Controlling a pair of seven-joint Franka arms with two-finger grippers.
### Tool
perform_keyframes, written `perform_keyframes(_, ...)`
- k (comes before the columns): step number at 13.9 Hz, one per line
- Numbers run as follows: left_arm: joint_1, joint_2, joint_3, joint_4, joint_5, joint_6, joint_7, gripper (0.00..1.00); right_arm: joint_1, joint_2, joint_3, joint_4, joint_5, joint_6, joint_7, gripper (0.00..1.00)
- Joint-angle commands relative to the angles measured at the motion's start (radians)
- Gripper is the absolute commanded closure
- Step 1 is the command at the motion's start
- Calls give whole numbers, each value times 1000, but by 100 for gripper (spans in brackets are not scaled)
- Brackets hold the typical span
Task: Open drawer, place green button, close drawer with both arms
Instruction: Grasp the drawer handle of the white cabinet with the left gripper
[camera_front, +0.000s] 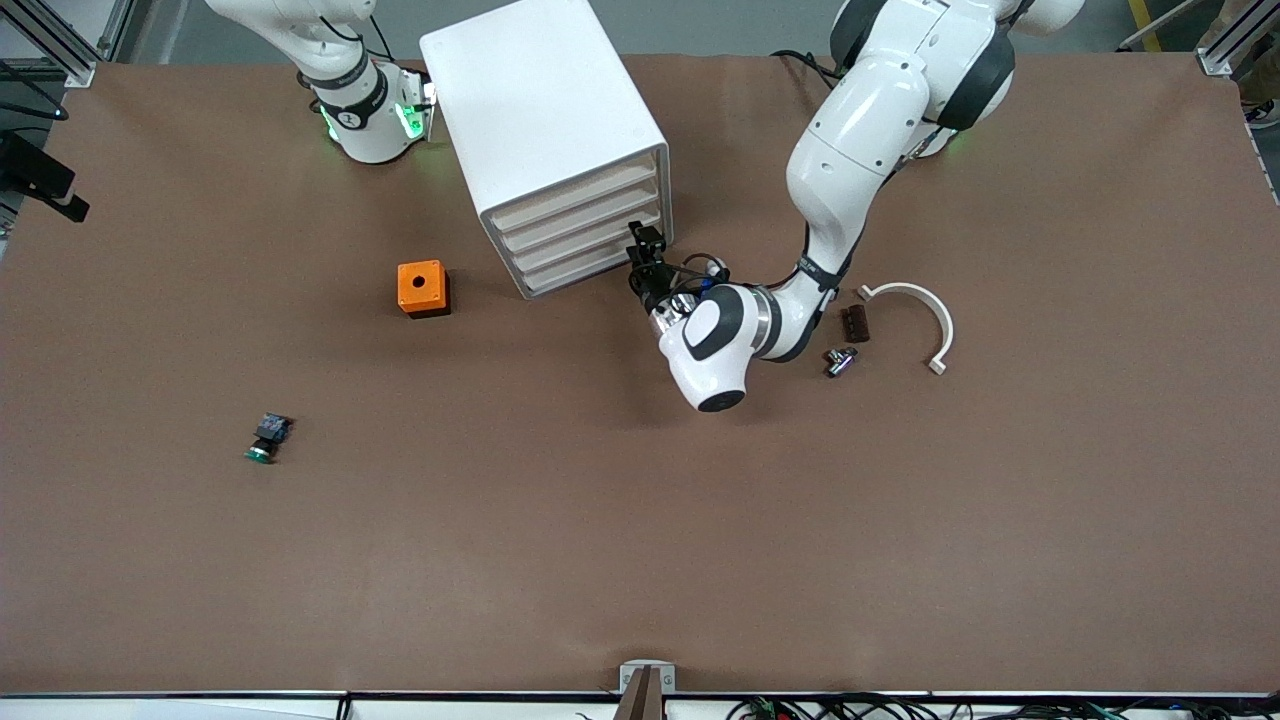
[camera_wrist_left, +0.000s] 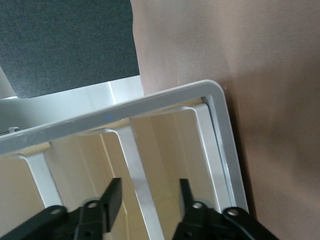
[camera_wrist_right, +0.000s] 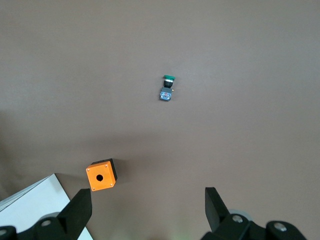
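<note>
Nearest the camera, the button (camera_front: 266, 441) lies on the brown bench (camera_front: 640, 560), toward the right arm's end. Left end effector (camera_front: 648, 266), half open, straddles a cabinet (camera_front: 548, 130) drawer (camera_front: 590, 262) front. Right end effector (camera_wrist_right: 150, 207) hangs wide open, well away from the orange box (camera_front: 422, 288).

white cabinet (camera_front: 545, 110) – orange cube (camera_front: 422, 287), green-capped button (camera_front: 267, 439)

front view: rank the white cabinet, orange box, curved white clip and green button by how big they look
1. white cabinet, by far the largest
2. curved white clip, wider in span than the box but thin
3. orange box, more solid; its order with the clip is unsure
4. green button, smallest
</note>
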Motion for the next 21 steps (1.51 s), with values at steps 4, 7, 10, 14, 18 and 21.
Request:
perform_keyframes(4, -47, 24, -2, 14, -25, -59, -16, 59, -19, 18, -7, 24, -4, -5, 14, 0)
perform_keyframes(7, -75, 36, -4, 14, -25, -94, -19, 67, -53, 44, -7, 20, 11, -41, 11, 0)
perform_keyframes(10, -78, 44, -2, 8, -22, -101, -61, 84, -57, 139, -7, 29, 2, -71, 5, 0)
perform_keyframes(14, -72, 48, -1, 8, -19, -99, -61, 88, -104, 268, -8, 46, 13, -34, 5, 0)
perform_keyframes(18, -50, 50, 8, 16, -30, -88, -61, 88, -134, 311, -7, -23, 20, 66, 9, 0)
perform_keyframes(21, -24, 48, 10, 19, -37, -84, -62, 88, -149, 279, -7, -256, 67, 359, 74, 0)
